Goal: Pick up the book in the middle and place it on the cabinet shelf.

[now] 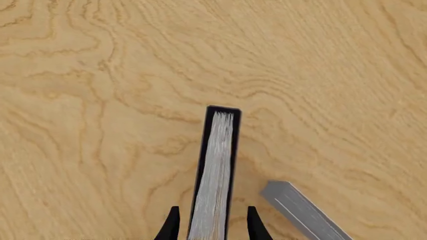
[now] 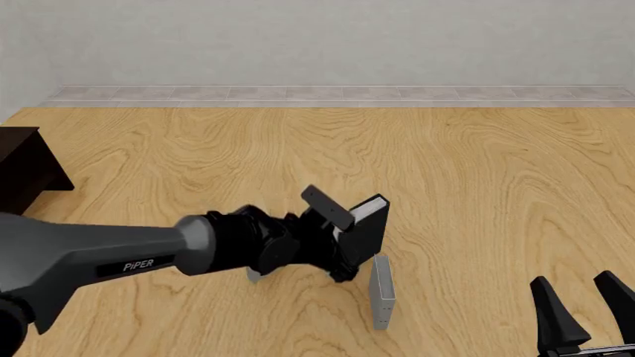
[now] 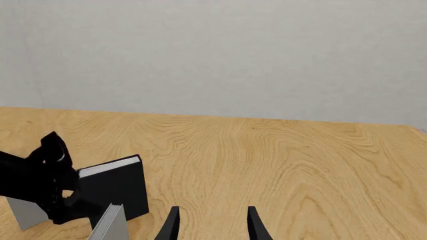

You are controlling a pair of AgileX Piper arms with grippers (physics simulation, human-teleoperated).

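From the front camera my left arm covers a good part of the book [image 2: 365, 227], and one small grey book [image 2: 254, 276] is almost wholly hidden behind the arm, just a sliver showing under it. The cabinet shelf [image 2: 25, 167] is cut off at the left edge of that view, so I only see a dark corner of it, well apart from the books. My left hand [image 1: 212, 225] is open around the book: in the left wrist view the two black fingertips [image 1: 172, 225] stand clear of the covers either side of the white page edges, and only the tips are in frame. The book sits near the middle of the table [image 2: 476, 186], tilted a little, not lifted. A second grey book [image 2: 382, 292] stands upright just beside it, on the near side. My right hand [image 3: 212, 225] is down at the near right corner, fingers spread apart, gripping nothing, partly cut off by the frame.
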